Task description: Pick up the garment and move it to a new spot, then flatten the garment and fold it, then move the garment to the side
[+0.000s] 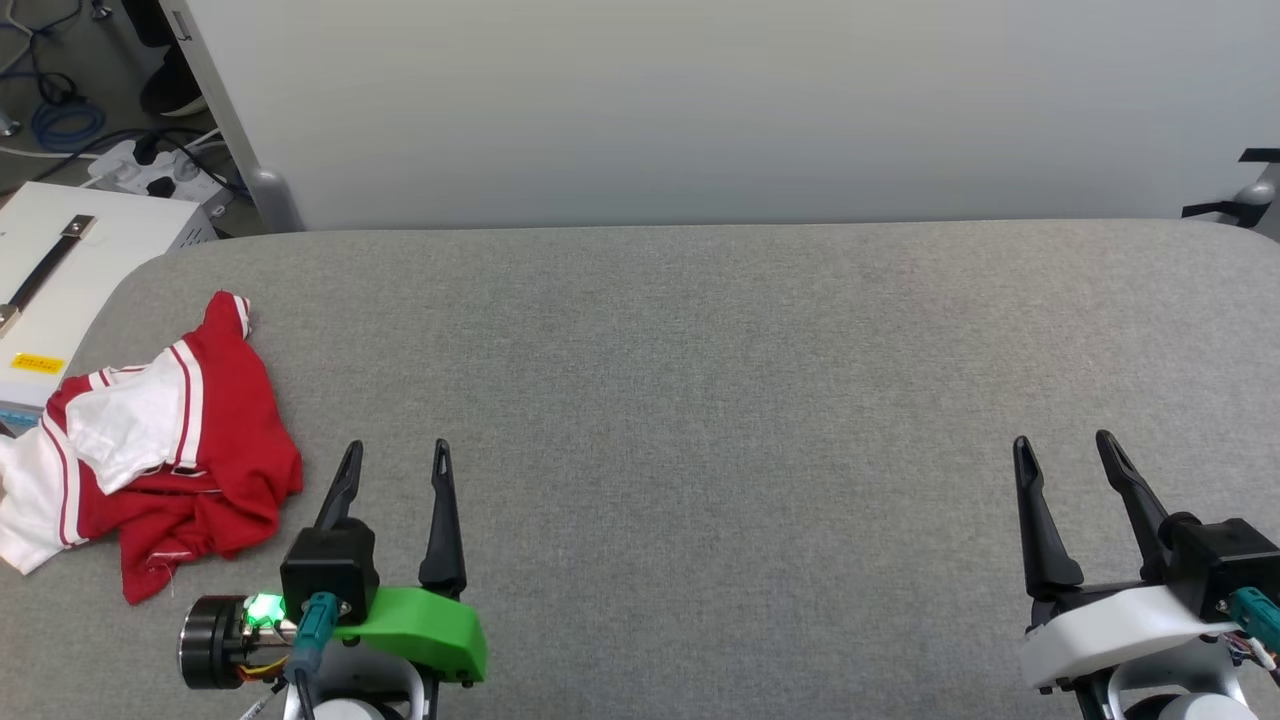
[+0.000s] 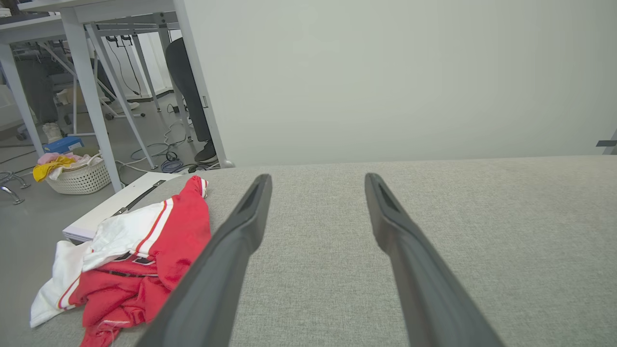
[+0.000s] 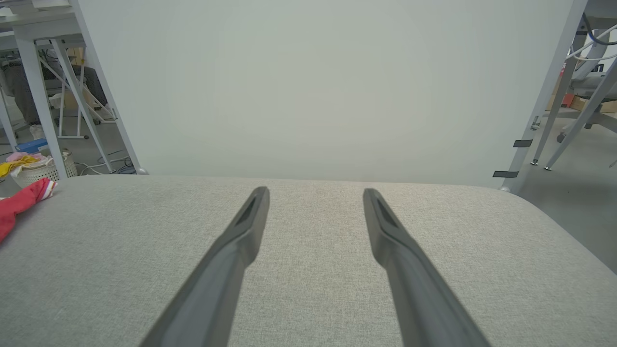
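The garment (image 1: pixel 225 440) lay crumpled in a heap at the left edge of the tabletop (image 1: pixel 700 400), toward the near-left corner, with one white sleeve draped over the rim. My left tool (image 1: pixel 397 447) hovered just beside it on the inner side with its fingers spread wide and nothing between them. My right tool (image 1: pixel 1061 440) was well apart, near the right edge, equally wide and empty.

The step in hand, as I judged it, was the first pick-up. To do it well I would swing the left tool over the thickest red fold rather than the loose sleeve. I would press the fingertips into the cloth before closing, so the grip took several layers and the heap lifted in one piece. I would also lift high before carrying it toward the bare middle, because the overhanging sleeve could drag or catch on the edge.

The left wrist view showed black trim among the folds and, beyond the tabletop, a basket (image 2: pixel 82 178) of clothes on the floor. The head view gave the white case (image 1: pixel 50 270) beside the left edge. From the right wrist view, the garment was just a red tip at the far left.
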{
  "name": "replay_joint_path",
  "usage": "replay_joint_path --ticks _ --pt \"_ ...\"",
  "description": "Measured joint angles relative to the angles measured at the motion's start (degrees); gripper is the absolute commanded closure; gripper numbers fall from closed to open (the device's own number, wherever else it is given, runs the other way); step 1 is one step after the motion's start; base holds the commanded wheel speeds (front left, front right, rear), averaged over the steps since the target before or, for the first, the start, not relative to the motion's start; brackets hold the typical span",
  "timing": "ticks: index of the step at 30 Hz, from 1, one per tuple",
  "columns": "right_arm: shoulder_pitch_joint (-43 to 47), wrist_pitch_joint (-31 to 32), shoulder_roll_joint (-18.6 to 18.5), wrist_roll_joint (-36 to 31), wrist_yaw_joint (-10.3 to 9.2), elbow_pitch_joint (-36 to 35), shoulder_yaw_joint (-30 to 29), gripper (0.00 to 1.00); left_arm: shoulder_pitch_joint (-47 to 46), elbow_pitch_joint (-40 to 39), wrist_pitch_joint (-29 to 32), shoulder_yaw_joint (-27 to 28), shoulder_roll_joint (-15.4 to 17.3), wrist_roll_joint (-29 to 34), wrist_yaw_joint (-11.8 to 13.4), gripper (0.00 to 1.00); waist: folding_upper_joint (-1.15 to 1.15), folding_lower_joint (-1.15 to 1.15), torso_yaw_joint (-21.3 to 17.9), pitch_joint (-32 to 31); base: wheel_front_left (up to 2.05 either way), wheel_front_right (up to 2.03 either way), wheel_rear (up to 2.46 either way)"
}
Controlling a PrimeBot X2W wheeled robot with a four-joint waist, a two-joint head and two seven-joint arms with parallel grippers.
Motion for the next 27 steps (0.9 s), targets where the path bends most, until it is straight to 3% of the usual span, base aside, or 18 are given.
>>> replay_joint_path --ticks 27 --pt "1.7 -3.2 0.0 2.8 0.00 -0.9 -0.4 0.00 0.1 -0.3 -3.5 -2.2 0.0 -0.6 1.2 0.00 0.00 0.00 0.2 0.0 0.00 0.00 0.00"
